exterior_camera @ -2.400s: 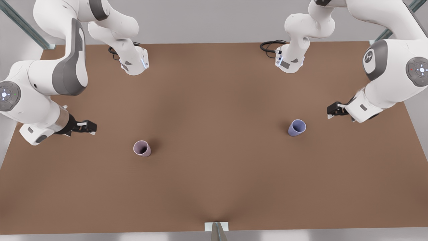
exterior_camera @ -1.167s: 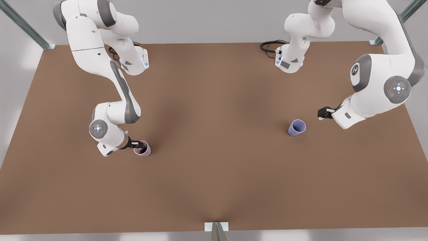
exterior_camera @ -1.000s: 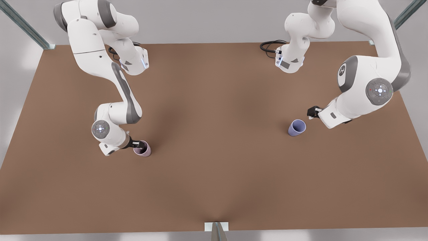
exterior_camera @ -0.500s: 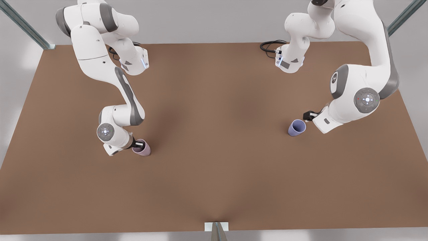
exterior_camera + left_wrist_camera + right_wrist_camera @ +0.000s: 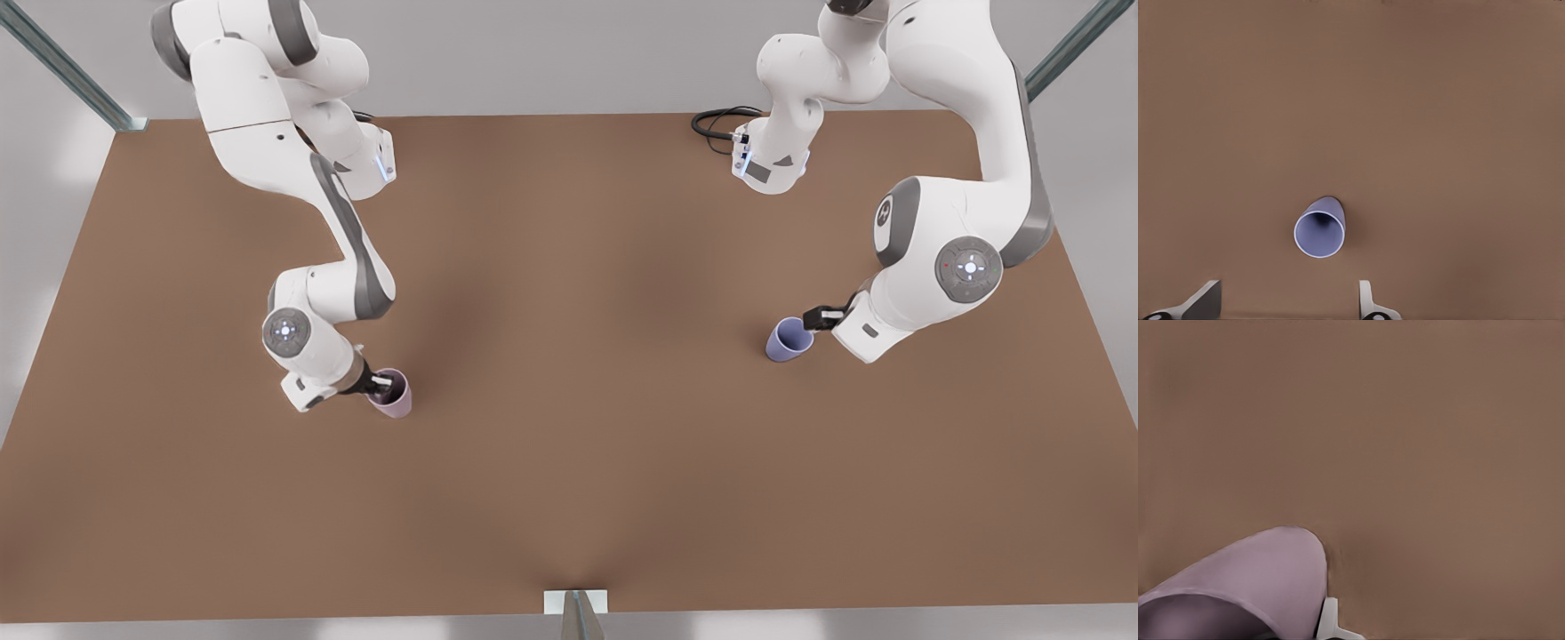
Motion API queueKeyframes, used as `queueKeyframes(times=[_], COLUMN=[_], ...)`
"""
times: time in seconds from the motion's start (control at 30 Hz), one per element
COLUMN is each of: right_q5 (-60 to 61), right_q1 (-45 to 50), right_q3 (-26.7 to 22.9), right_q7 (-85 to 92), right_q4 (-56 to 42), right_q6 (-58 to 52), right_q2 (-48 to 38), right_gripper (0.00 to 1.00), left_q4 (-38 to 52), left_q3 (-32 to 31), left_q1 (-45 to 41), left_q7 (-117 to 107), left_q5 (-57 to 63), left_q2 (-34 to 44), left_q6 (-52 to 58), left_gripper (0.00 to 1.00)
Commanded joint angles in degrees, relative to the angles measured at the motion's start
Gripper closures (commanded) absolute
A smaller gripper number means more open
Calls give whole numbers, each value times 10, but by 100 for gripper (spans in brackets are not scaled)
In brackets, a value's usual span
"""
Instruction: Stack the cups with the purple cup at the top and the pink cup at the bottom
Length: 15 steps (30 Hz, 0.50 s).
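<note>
On the front view's left, our right tool (image 5: 384, 383) is at the pink cup (image 5: 392, 394). One finger is dipped inside the cup's mouth and the other is outside, so the tool is pinching the cup's wall. In the right wrist view the pink cup (image 5: 1248, 587) sits very close, with one pale fingertip (image 5: 1329, 620) against its side. We think the cup may be lifted a little off the brown counter (image 5: 569, 462), but we cannot be sure.

The middle of the counter is bare brown. That looks like a good place to build the stack.

On the front view's right, the purple cup (image 5: 789, 339) stands upright on the counter. Our left tool (image 5: 820, 317) is just beside its rim. In the left wrist view the purple cup (image 5: 1319, 227) stands a little ahead of the two fingers (image 5: 1201, 301), which are spread wide apart. Nothing is between them yet.

So we are near the start. One cup is gripped and the other is not. The two cups are well apart. We need to grip the purple cup, set the pink cup down, and put the purple cup into it. If the pinch on the pink wall is weak, the cup could tip.
</note>
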State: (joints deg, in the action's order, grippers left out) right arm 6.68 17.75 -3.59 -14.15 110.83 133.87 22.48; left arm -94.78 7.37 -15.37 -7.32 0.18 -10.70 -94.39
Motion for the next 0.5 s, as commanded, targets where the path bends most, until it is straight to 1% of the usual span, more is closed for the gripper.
queueKeyframes(times=[0.0,0.07,0.2,0.23,0.37,0.43,0.47], right_q5=[28,68,74,74,67,67,66], right_q1=[25,61,146,180,259,280,286], right_q3=[0,0,1,1,1,2,4], right_q7=[-11,-15,-77,-122,-267,-317,-346], right_q4=[-8,-25,-76,-98,-149,-163,-180], right_q6=[-4,-4,-5,-5,-25,-29,-33], right_q2=[0,8,44,61,99,111,123], right_gripper=[79,79,79,79,79,79,79], left_q4=[-2,-4,-8,-6,-7,-15,-36], left_q3=[0,0,0,-1,0,0,-1], left_q1=[0,0,-2,-3,-2,-2,-2], left_q7=[-83,-82,-82,-81,-59,-58,-58], left_q5=[0,0,-4,-5,-5,-5,-5], left_q2=[0,-1,3,4,1,-2,-5], left_q6=[-2,-3,-2,-2,-4,0,-11], left_gripper=[0,0,0,0,0,0,0])
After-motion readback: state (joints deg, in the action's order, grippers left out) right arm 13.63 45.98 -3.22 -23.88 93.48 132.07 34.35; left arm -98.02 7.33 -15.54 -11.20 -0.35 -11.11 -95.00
